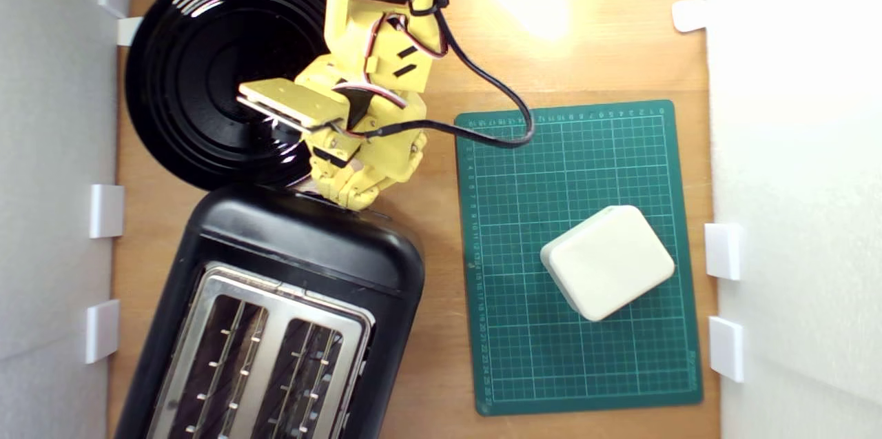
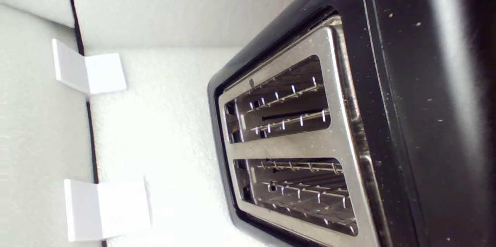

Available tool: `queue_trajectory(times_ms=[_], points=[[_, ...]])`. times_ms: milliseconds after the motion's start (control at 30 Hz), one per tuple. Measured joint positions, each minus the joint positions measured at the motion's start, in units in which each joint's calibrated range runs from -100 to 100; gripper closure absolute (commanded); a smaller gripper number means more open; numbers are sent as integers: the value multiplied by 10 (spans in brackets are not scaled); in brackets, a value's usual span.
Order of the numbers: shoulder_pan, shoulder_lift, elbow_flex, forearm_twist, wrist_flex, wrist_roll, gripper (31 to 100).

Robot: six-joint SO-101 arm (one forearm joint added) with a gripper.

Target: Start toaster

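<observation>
White brackets point(image 1: 106, 210) line the white wall point(image 1: 48, 149) along the exterior view's left edge; two of them also show in the wrist view against a white wall. Next to these, a round black plate point(image 1: 200, 60) lies on the wooden table point(image 1: 427, 329) at the upper left. The toaster point(image 1: 303, 246) stands below the plate at the lower left, tilted in the frame, its bottom cut off by the picture edge. Its silver top plate point(image 1: 279, 301) carries two slots, both showing only wire guides. In the wrist view the toaster's black casing point(image 2: 410, 115) fills the near side, with both slots visible beyond it. The yellow arm point(image 1: 372, 32) reaches down from the top centre. The gripper point(image 1: 344, 194) sits at the toaster's upper end, touching or just above the casing edge. Whether its jaws are apart or together cannot be told; neither view shows the tips clearly. A black cable point(image 1: 482, 80) loops from the arm toward the right. A green cutting mat point(image 1: 510, 329) lies right of the toaster, apart from it. A cream rounded box point(image 1: 608, 261) rests on the mat. More white brackets point(image 1: 722, 250) stand along the right wall.
</observation>
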Motion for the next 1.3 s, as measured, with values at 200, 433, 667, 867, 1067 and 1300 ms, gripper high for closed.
queue_trajectory(times_ms=[200, 433, 667, 867, 1067, 1300], points=[[-17, -57, 0, -4, 2, -51, 989], [-51, -149, 33, -10, 1, -117, 989], [-83, -275, 118, -10, 1, -183, 989], [-125, -409, 235, -10, 1, -208, 989], [-140, -537, 386, -10, 1, -209, 989], [-158, -692, 541, -5, 1, -208, 989]])
